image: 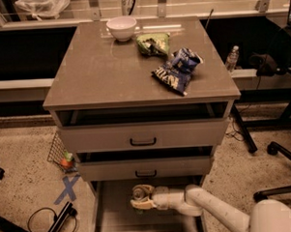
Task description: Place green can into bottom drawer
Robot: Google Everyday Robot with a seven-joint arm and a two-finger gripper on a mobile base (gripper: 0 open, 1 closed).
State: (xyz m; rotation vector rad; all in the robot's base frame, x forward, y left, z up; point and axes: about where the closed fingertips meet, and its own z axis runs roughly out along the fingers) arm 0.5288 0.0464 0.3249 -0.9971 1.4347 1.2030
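Observation:
My gripper (141,197) reaches in from the lower right and is shut on the green can (138,192), whose silver top faces up. It holds the can low inside the bottom drawer (98,207), which is pulled out below the two drawers with black handles. The can's green sides are mostly hidden by the fingers. I cannot tell whether the can touches the drawer floor.
On the cabinet top (100,71) stand a white bowl (122,27), a green snack bag (153,43) and a blue snack bag (178,70). A wire basket (60,153) and a blue tape cross (67,189) are on the floor at left. A chair base (278,172) is at right.

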